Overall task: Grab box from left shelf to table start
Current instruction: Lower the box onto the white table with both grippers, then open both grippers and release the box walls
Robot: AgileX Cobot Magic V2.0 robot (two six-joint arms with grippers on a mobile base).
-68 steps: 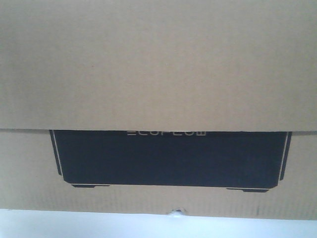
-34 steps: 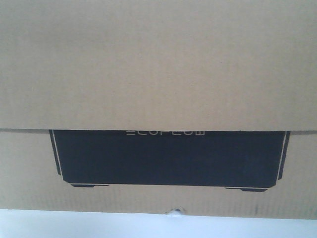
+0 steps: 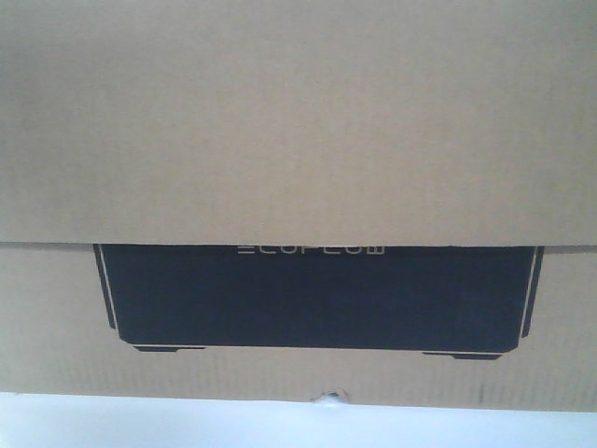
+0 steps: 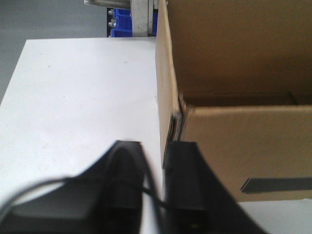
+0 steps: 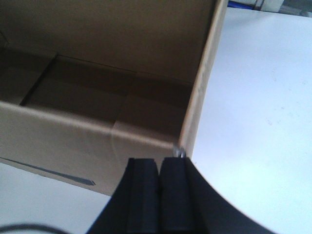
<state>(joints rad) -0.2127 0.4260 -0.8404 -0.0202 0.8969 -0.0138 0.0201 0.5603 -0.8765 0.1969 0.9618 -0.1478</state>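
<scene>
The box (image 3: 298,121) fills nearly the whole front view. A plain brown flap hangs over its upper part, and below the flap's edge shows the black panel (image 3: 317,297) with thin white lines and pale "ECOFLOW" lettering. The box's bottom edge meets the pale counter (image 3: 140,425), which shows as a strip along the near edge of the view; a small nick marks the cardboard at the middle of that edge.

In the left wrist view the box (image 4: 243,141) sits on the white counter (image 4: 83,97), open at the top, with its brown inside walls in view. The left tool (image 4: 153,161) is at the box's near left corner. One black finger lies outside the left wall on the counter side, the other against the box's near face, and a narrow gap shows between them. Whether the wall's edge is pinched in that gap cannot be told. Beyond the counter's far edge stand blue bins (image 4: 122,22) and a metal post (image 4: 139,17).

In the right wrist view the right tool (image 5: 158,168) has its two black fingers pressed together, with no gap, just at the box's (image 5: 97,97) near right corner. A small shiny bit shows at the fingertips by the corner; whether cardboard is pinched there is unclear. The box's folded bottom flaps are visible inside.
</scene>
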